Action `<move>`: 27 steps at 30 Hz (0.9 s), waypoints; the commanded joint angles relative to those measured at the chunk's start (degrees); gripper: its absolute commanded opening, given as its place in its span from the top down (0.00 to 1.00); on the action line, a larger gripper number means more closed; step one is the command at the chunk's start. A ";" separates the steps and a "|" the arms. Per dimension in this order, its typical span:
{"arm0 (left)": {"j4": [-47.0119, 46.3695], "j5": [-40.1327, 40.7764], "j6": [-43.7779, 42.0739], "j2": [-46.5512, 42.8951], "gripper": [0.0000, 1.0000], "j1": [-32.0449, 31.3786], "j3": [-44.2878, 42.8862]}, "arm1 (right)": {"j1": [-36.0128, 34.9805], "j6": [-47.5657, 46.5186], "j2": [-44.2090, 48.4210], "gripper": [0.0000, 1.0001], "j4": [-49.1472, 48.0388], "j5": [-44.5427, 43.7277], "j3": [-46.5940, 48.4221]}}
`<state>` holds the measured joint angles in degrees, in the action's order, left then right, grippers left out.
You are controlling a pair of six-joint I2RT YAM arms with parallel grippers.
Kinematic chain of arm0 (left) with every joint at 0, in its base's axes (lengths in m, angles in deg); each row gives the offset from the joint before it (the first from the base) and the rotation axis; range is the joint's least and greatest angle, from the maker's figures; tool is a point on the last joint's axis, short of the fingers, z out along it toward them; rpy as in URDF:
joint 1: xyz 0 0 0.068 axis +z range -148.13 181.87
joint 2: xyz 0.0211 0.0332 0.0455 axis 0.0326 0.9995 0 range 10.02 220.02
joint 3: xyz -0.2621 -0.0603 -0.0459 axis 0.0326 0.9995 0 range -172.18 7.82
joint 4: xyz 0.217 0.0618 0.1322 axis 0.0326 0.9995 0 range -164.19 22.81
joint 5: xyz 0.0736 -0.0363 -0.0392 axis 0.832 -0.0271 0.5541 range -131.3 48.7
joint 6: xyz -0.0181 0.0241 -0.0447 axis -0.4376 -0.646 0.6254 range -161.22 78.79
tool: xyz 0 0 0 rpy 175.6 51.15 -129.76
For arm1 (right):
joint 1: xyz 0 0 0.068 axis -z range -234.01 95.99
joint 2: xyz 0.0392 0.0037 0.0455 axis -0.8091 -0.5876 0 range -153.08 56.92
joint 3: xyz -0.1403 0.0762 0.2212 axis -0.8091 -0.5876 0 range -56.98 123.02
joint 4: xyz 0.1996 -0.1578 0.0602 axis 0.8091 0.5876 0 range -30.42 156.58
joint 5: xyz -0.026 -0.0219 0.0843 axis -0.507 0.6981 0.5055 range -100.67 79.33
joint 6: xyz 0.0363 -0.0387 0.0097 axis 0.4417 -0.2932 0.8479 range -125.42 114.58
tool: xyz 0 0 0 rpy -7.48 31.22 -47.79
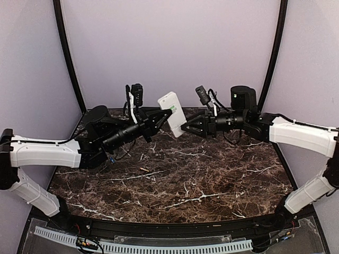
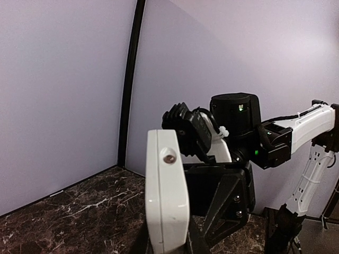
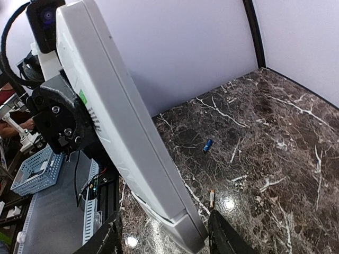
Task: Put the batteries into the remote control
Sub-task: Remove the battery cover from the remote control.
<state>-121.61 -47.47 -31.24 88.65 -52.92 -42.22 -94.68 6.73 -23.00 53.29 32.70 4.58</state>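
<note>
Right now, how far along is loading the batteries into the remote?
Done: the remote control is up off the table, gripped by the left fingers. In hand: the right fingers stand open around one end of it. Left: the blue battery and the tan battery lie loose on the table; neither is loaded.

Soft, even light fills all three views and leaves only faint shadows on the pale walls (image 1: 175, 47). In the right wrist view, small white glare spots sit on the polished marble table (image 3: 229, 203), and the remote control (image 3: 122, 132) looks bright close to the lens. The top view is somewhat soft, and lines near its edges bow with wide-angle distortion.
</note>
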 commanded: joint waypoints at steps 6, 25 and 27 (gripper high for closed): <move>3.26 1.23 -8.68 6.43 1.00 1.90 0.27 | 2.34 0.41 -4.12 0.41 -1.41 -5.89 -4.54; -2.15 1.53 -4.04 7.75 1.00 2.05 0.38 | 2.54 17.84 -6.57 0.27 -23.17 -12.71 -15.36; -5.22 1.47 -1.36 6.97 1.00 2.09 1.10 | 2.53 20.29 -6.61 0.19 -25.29 -11.79 -15.91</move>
<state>-117.91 -45.50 -38.17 99.88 -51.10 -41.92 -92.32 19.32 -30.19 37.95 20.18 -9.51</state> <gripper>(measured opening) 0.134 0.753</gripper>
